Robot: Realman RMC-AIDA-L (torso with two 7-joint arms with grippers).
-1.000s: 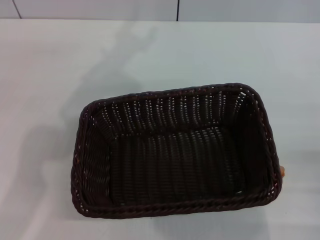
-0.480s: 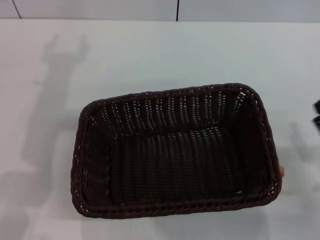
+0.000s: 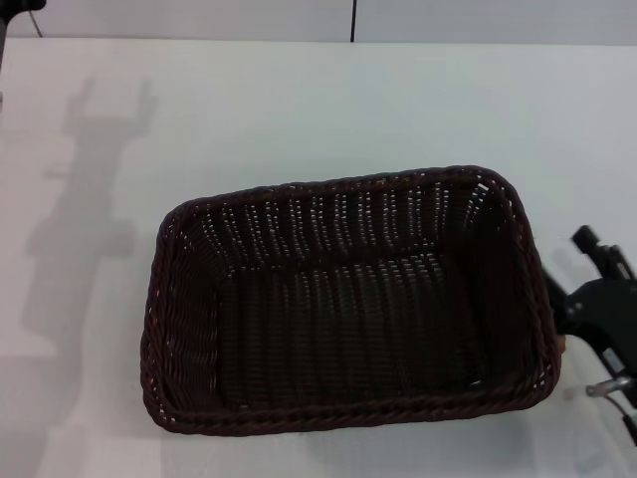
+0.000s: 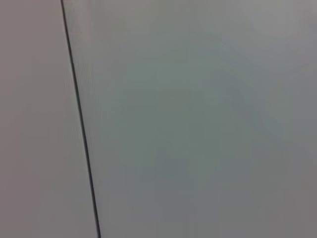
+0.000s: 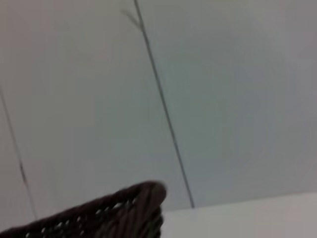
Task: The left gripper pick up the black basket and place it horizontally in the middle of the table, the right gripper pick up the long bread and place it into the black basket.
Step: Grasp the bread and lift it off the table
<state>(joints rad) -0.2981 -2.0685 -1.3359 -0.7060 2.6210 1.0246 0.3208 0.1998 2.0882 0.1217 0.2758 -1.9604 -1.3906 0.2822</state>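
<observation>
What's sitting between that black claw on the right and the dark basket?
Almost nothing: in the head view the right claw sits right beside the black basket, with only a sliver of orange, probably the long bread, peeking out at the basket's right rim.

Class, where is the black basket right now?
In the head view, the black basket sits empty mid-table, with the right gripper beside its right end.
</observation>
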